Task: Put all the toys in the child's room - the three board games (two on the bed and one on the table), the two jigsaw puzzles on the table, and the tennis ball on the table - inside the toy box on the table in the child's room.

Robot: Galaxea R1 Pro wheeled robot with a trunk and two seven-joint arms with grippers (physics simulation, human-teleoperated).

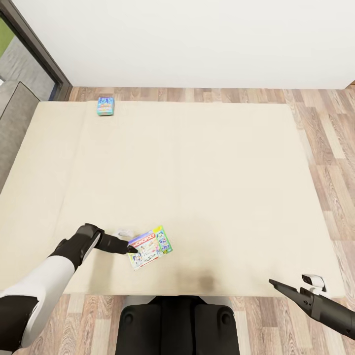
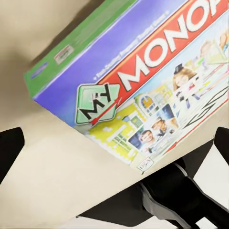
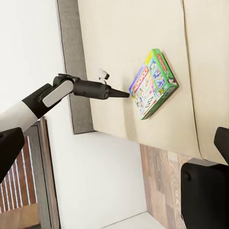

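Observation:
A Monopoly board game lies flat on the beige bed, close to the bed's near edge. My left gripper is at the box's left edge, its tip touching or nearly touching it. In the left wrist view the box is close up, and the gripper is open with its fingers wide apart and nothing between them. The right wrist view shows the same box and the left gripper. A second, blue board game lies at the bed's far left corner. My right gripper hangs open over the bed's near right corner.
Wood floor runs along the bed's right and far sides. A white wall stands behind. A grey panel and a dark door frame lie at the left. My dark base is against the bed's near edge.

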